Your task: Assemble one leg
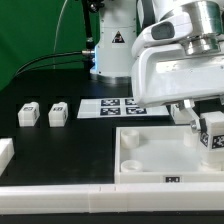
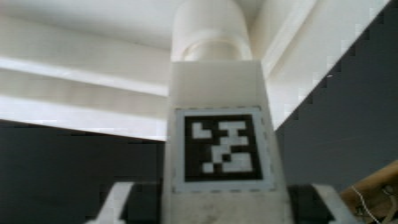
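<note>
My gripper (image 1: 208, 128) is at the exterior view's right, shut on one leg (image 1: 213, 138), a small white block whose marker tag faces the camera. It holds the leg over the near right corner of the large white panel (image 1: 150, 150). I cannot tell whether the leg touches the panel. In the wrist view the leg (image 2: 221, 110) stands between my fingers (image 2: 135, 200), with its tag in full view and its far end against the panel. Two more legs (image 1: 28, 115) (image 1: 57, 114) lie on the black table at the left.
The marker board (image 1: 112, 106) lies behind the panel. A white block (image 1: 5, 152) sits at the far left edge. A long white rail (image 1: 90, 200) runs along the front. The arm's base (image 1: 108, 50) stands at the back.
</note>
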Available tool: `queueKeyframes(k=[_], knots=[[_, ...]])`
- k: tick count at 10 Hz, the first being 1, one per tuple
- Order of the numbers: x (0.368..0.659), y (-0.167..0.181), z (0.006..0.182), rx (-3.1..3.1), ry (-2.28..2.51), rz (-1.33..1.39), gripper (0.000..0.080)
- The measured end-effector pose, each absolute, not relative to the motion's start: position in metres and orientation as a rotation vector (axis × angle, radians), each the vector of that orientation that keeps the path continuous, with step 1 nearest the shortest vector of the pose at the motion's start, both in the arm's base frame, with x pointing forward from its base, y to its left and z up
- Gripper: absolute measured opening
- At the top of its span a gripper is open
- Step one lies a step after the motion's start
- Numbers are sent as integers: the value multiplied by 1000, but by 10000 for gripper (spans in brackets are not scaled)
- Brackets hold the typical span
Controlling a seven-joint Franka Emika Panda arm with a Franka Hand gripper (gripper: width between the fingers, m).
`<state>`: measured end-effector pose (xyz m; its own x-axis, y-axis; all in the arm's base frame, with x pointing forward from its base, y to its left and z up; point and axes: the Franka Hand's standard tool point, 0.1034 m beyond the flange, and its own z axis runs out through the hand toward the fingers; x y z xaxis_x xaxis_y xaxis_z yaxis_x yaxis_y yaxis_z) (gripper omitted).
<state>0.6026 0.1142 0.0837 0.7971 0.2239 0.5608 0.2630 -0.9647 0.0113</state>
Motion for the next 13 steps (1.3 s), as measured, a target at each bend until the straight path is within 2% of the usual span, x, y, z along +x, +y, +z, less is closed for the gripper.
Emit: queueKeyframes(k=[8,9,10,11,12,13], knots=[[595,115,80,-2920,-402,-875,292],[596,115,80,-2919,-404,-876,450],[596,115,80,-2919,-404,-875,574],[596,115,80,-2919,-404,-875,574],[596,115,80,-2919,-404,-874,634],[596,115,80,-2920,-402,-874,645]])
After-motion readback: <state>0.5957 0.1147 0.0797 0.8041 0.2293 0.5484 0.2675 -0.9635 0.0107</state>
